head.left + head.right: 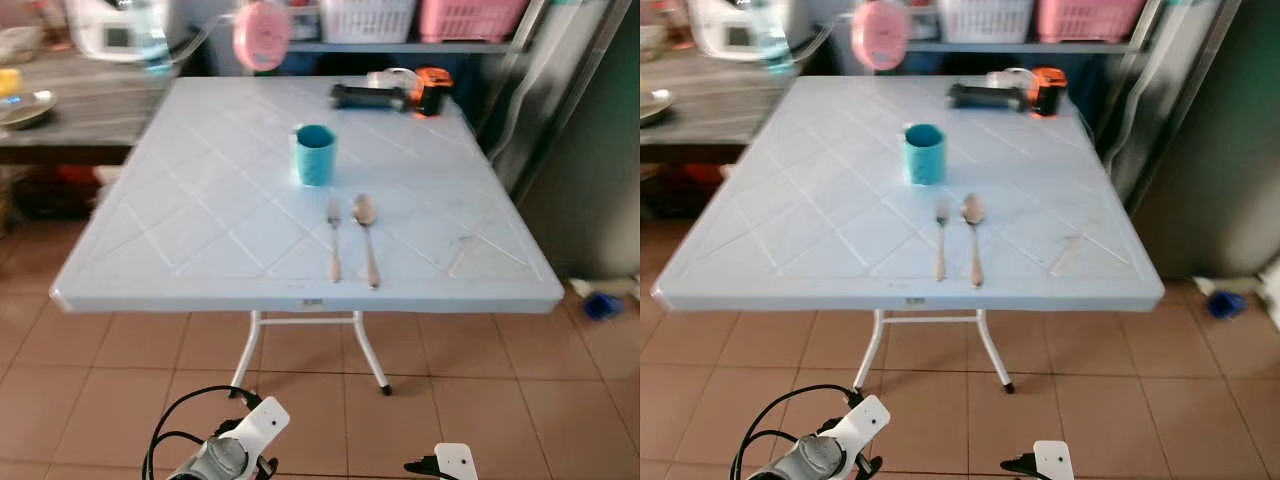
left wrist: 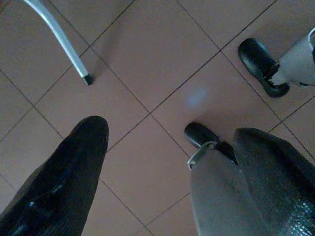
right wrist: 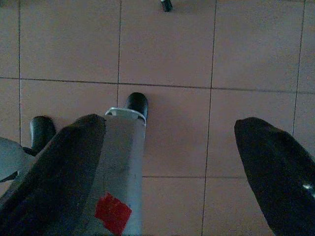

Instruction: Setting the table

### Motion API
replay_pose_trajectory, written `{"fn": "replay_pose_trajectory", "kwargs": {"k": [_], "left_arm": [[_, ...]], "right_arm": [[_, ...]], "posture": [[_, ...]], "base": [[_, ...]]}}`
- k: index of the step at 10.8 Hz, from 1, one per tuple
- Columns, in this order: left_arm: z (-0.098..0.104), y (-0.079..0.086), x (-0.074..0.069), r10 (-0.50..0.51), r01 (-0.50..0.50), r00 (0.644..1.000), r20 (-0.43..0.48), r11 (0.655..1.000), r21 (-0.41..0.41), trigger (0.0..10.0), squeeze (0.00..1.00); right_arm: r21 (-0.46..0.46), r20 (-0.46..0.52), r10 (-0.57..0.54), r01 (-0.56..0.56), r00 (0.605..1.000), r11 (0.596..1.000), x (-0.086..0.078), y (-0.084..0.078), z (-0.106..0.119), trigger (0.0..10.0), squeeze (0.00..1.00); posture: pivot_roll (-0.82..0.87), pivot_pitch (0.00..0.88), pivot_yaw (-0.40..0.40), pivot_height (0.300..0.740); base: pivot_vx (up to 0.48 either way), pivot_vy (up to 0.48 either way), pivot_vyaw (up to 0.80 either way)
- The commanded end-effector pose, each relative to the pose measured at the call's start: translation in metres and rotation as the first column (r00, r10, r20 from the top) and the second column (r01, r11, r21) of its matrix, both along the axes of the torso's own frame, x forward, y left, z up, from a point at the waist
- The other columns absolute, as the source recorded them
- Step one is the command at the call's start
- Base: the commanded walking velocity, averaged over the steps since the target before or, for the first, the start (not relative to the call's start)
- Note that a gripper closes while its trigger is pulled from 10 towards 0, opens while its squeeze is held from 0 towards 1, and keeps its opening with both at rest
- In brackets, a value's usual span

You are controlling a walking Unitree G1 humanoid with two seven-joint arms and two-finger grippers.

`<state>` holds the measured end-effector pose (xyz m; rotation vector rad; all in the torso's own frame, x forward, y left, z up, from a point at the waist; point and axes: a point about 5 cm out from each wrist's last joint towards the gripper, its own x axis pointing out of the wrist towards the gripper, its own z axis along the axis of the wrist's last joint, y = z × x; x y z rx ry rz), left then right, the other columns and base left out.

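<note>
while both tools hang spread over floor | fork (image 1: 334,238), spoon (image 1: 366,235) on table (image 1: 200,220) above

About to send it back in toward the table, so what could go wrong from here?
1. The fork and spoon lie close to the near edge of the table; a bump on approach could knock them to the floor.
2. The teal cup stands just behind them, so a reach over the cutlery might tip it.
3. The table legs splay toward the robot; its feet may catch them. Both arms hang low, the left gripper and right gripper open over the tiles.
</note>
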<state>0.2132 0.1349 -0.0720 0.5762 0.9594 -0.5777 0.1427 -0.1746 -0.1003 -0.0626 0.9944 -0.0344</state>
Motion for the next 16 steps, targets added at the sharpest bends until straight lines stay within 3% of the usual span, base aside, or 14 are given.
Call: {"fn": "replay_pose_trajectory", "kwargs": {"k": [1,4,10,13,14,16], "left_arm": [[-0.003,0.003,-0.005,-0.010,0.010,1.000,-0.013,1.000,0.018,10.0,0.00],[-0.001,0.003,-0.002,0.000,0.000,1.000,0.024,1.000,-0.005,10.0,0.00],[0.022,-0.002,0.030,0.012,0.006,0.987,0.163,0.994,-0.110,10.0,0.00],[0.039,0.000,0.052,0.072,-0.031,0.970,0.231,0.983,-0.178,10.0,0.00],[0.045,0.002,0.059,0.126,-0.077,0.969,0.213,0.971,-0.225,10.0,0.00],[0.048,0.008,0.061,0.095,-0.041,0.972,0.216,0.969,-0.243,10.0,0.00]], "right_arm": [[0.004,-0.057,0.008,-0.008,0.998,1.000,-0.014,0.001,-0.006,10.0,0.00],[-0.012,-0.032,0.032,-0.032,0.999,0.999,-0.011,0.002,-0.004,10.0,0.00],[-0.072,0.153,0.071,-0.061,0.986,0.996,0.014,-0.006,0.011,10.0,0.00],[-0.066,0.311,0.006,0.015,0.950,0.998,0.036,-0.017,0.027,10.0,0.00],[-0.033,0.366,-0.023,0.038,0.930,0.999,0.044,-0.017,0.034,10.0,0.00],[0.011,0.460,-0.058,0.059,0.886,0.998,0.056,-0.011,0.045,10.0,0.00]], "posture": [[0.05,0.087,0.021,0.740],[0.05,0.090,0.021,0.740],[0.04,0.089,0.031,0.740],[0.05,0.085,0.037,0.740],[0.05,0.085,0.040,0.740],[0.05,0.081,0.045,0.740]], "base": [[0.000,0.000,0.00],[0.000,0.000,0.00],[0.000,0.000,0.00],[0.000,0.000,0.00],[0.000,0.000,0.00],[0.000,0.000,0.00]]}}
